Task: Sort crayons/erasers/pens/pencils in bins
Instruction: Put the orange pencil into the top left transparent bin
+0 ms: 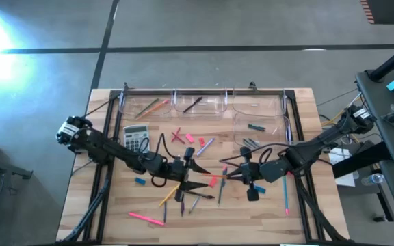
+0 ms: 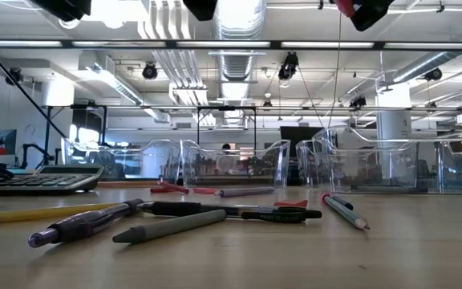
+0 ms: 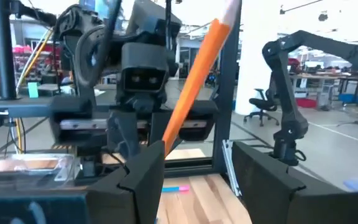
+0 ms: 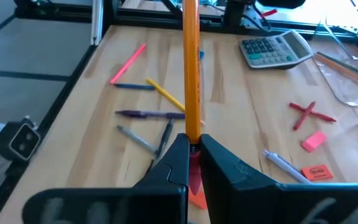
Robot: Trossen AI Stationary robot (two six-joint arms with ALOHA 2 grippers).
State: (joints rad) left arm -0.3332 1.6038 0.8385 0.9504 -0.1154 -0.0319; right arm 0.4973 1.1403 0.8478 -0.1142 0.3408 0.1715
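An orange pencil (image 4: 191,74) is held above the table's middle between my two grippers. My right gripper (image 4: 194,146) (image 1: 237,172) is shut on it. Facing it from the left, my left gripper (image 3: 197,168) (image 1: 198,179) is open, with the pencil (image 3: 194,74) running up past one of its fingers. Four clear bins (image 1: 198,104) stand along the table's far edge and right side. Loose pens (image 4: 148,114), pencils (image 1: 146,217) and pink erasers (image 4: 313,141) lie flat on the wood. My right gripper pinches the orange pencil at its metal-banded eraser end (image 4: 193,144) between both fingers. The fingers come from the table's right and lie along the pencil. It is lifted clear, and its free length points toward my left gripper. My left gripper: the pencil's far end disappears behind one finger (image 3: 148,165), and I cannot tell whether they touch.
A grey calculator (image 1: 135,135) sits left of centre. Red crossed sticks (image 1: 178,135) lie beyond the grippers, and a blue eraser (image 1: 140,181) lies to the left. Pens and a yellow pencil (image 1: 169,197) are scattered near the front. An orange eraser (image 4: 317,172) lies by a pen.
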